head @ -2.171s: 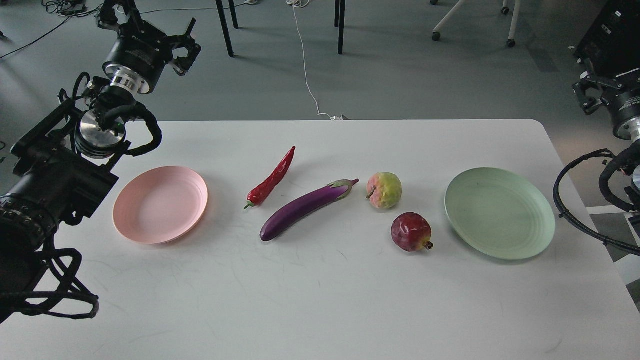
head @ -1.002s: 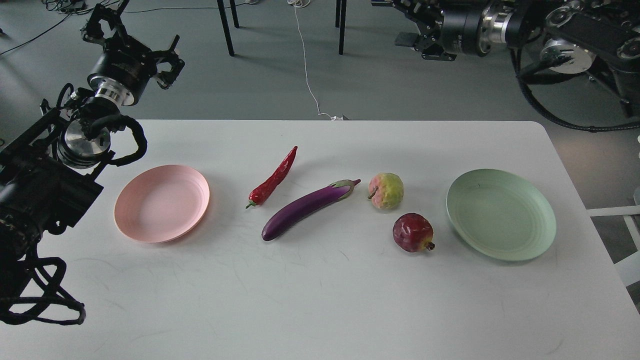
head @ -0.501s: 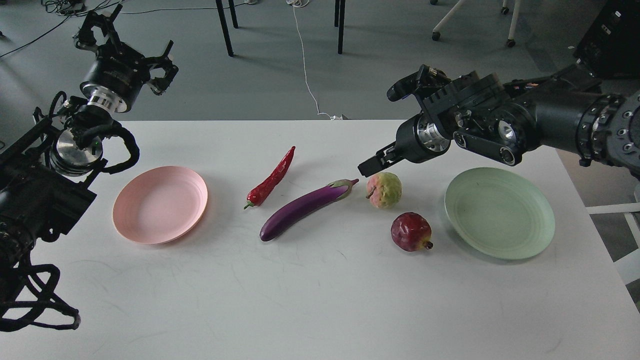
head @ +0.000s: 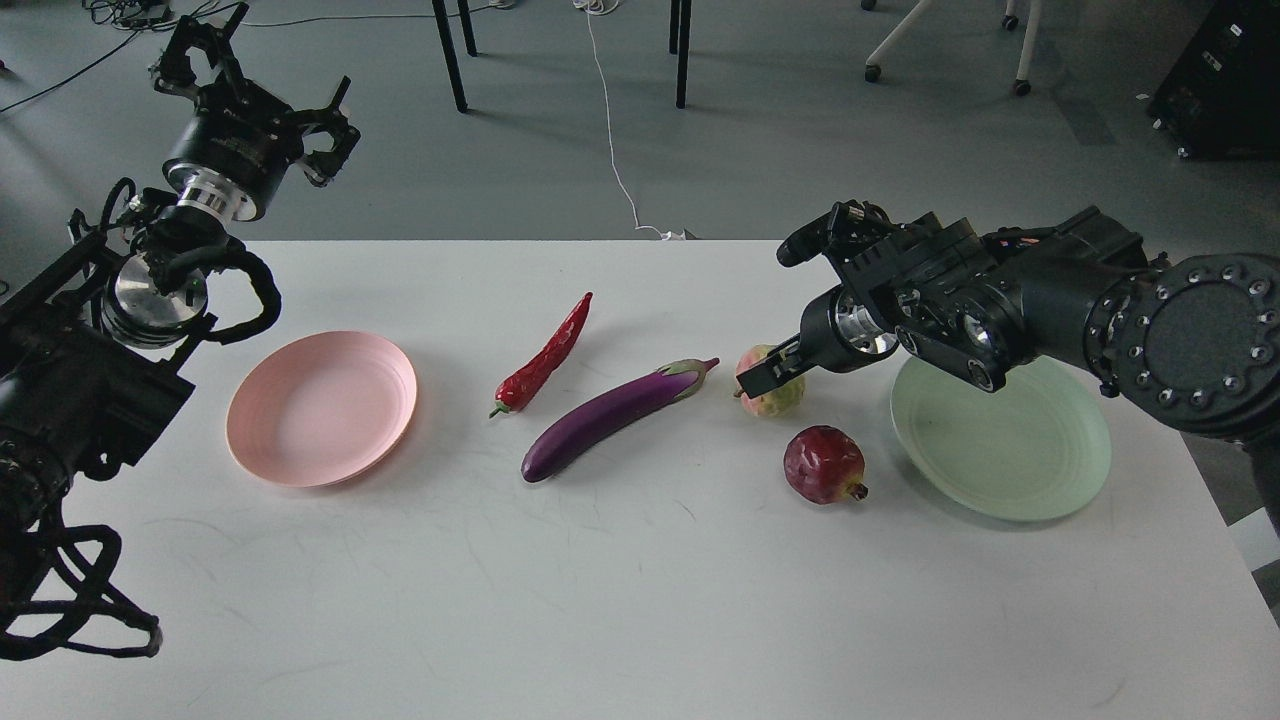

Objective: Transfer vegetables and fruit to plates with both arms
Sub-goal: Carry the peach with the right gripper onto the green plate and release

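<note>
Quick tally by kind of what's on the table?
Vegetables: 2, eggplant and chili pepper
Fruit: 2, pomegranate and yellow-green fruit
Plates: 2, pink plate and green plate
Total: 6

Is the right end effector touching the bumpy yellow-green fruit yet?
Cannot tell. In the head view the right end effector overlaps the bumpy fruit, hiding any contact or gap.

Both arms were matte black. Left arm (head: 90, 370) — silver metal joint rings, thick black cables looping alongside, claw-like left gripper (head: 250, 75). Right arm (head: 1100, 310) — bulky round housings ringed with small screws, a polished silver collar behind the right gripper (head: 775, 372).
</note>
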Robot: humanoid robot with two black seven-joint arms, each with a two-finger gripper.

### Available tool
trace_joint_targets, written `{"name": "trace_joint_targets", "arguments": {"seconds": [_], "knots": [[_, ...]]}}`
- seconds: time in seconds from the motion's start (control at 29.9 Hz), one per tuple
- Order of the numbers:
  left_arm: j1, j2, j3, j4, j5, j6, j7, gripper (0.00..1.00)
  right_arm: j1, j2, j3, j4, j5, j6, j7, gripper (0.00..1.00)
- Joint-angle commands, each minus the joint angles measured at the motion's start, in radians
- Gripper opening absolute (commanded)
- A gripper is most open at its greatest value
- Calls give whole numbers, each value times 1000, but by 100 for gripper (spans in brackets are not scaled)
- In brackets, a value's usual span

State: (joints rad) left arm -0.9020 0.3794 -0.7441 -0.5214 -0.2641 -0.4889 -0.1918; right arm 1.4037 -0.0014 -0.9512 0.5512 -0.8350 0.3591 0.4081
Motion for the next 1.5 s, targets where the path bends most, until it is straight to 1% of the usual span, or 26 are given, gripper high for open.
{"name": "trace_joint_targets", "arguments": {"seconds": [0.0,0.07,0.13,0.17,0.23,0.3,0.37,0.5,0.57,0.63,0.94,1.0,1.1,1.14,1.37,1.44,1.47], "knots": [[-3,3,-1,0,0,0,0,98,-48,1,38,-33,8,-3,8,86],[-3,1,0,1,0,0,0,98,-52,1,64,-28,8,0,26,78],[-2,-1,0,3,0,0,0,98,-46,0,65,-25,5,1,66,67],[-2,-1,0,3,0,0,0,98,-40,-3,63,-24,2,1,78,64],[-2,-1,0,3,0,0,0,98,-19,-17,60,-24,-3,1,81,57],[-2,1,0,3,0,0,0,98,17,-58,60,-14,-6,1,81,51],[-2,3,0,3,0,0,0,98,55,-109,60,12,-7,1,81,49],[0,7,-1,3,0,0,-2,98,113,-227,57,102,-15,4,81,50],[0,10,-1,3,0,0,0,98,115,-296,46,143,-50,3,81,50],[0,12,-1,3,0,0,0,98,103,-344,13,151,-104,3,81,51],[3,12,-1,3,-1,0,0,98,-5,-506,-26,138,-141,-12,81,55],[3,10,-1,3,-1,0,0,98,-29,-519,-26,118,-153,-17,81,60],[5,7,-1,3,0,0,0,98,-66,-514,-24,82,-156,-38,81,78],[5,6,-1,3,-1,0,0,98,-68,-513,-21,82,-154,-40,81,81],[6,7,0,6,0,0,0,98,-52,-511,-20,94,-151,-37,81,88],[6,9,0,8,0,0,0,98,-25,-509,-20,111,-147,-32,81,94],[6,9,0,8,0,0,0,98,-5,-509,-20,127,-145,-28,81,95]]}}
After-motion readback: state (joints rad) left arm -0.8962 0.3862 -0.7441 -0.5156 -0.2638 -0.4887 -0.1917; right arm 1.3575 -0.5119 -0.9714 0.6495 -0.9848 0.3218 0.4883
